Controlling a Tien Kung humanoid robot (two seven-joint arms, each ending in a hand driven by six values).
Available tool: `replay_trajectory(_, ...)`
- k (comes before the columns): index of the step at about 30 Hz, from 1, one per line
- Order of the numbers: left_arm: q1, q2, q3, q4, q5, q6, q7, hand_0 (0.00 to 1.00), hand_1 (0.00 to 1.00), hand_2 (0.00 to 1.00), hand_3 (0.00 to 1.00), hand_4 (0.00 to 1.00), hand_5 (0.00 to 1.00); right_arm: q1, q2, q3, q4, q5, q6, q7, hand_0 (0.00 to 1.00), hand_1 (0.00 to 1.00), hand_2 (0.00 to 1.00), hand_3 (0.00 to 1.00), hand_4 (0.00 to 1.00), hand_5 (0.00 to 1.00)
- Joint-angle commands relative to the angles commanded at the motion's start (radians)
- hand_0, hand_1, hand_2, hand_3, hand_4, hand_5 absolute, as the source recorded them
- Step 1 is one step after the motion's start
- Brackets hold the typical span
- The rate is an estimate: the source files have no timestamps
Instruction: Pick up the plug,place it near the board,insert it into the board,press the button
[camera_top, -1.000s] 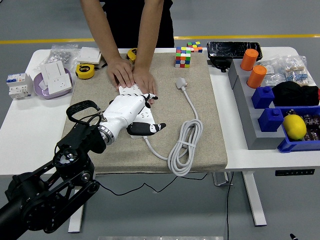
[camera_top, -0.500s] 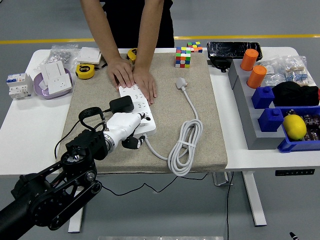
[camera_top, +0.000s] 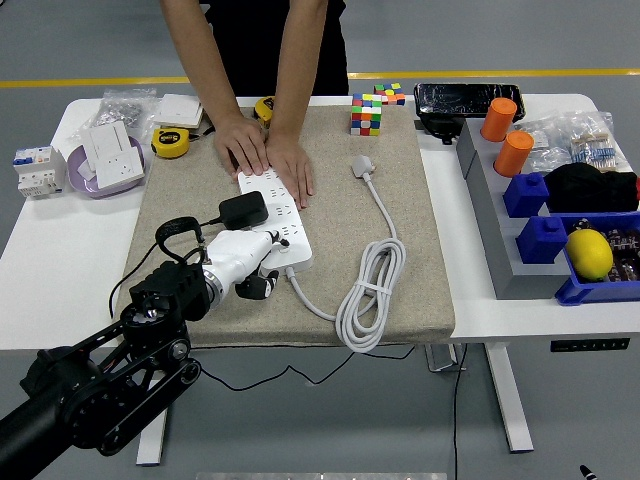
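The plug (camera_top: 243, 209) is a black block-shaped adapter with a thin black cord, seated on the white board (camera_top: 277, 222), just beyond and above the left hand (camera_top: 245, 262). The board is a long white power strip with rows of sockets; its long axis runs from beside the hand away toward the far left, where a person's two hands (camera_top: 265, 155) press its far end flat. A white cable leaves the board's near end, right of the hand, and joins a bundled coil (camera_top: 368, 295) farther right; that cable's grey plug head (camera_top: 362, 166) lies well beyond the hand to the right.

The left hand is white with dark fingertips, fingers curled under, holding nothing, knuckles just beside the board's near edge. The beige mat (camera_top: 180, 190) lies bare to the hand's left and behind it toward the near table edge.
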Motion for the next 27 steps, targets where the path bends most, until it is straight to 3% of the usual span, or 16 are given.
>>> replay_trajectory(27, 0.0, 0.002, -0.003, 0.01, 0.016, 0.001, -0.008, 0.163, 0.034, 0.144, 0.763, 0.48, 0.049, 0.003, 0.0, 0.006, 0.0, 0.001, 0.0, 0.001, 0.892, 0.784, 0.769, 0.789, 0.998, 0.998)
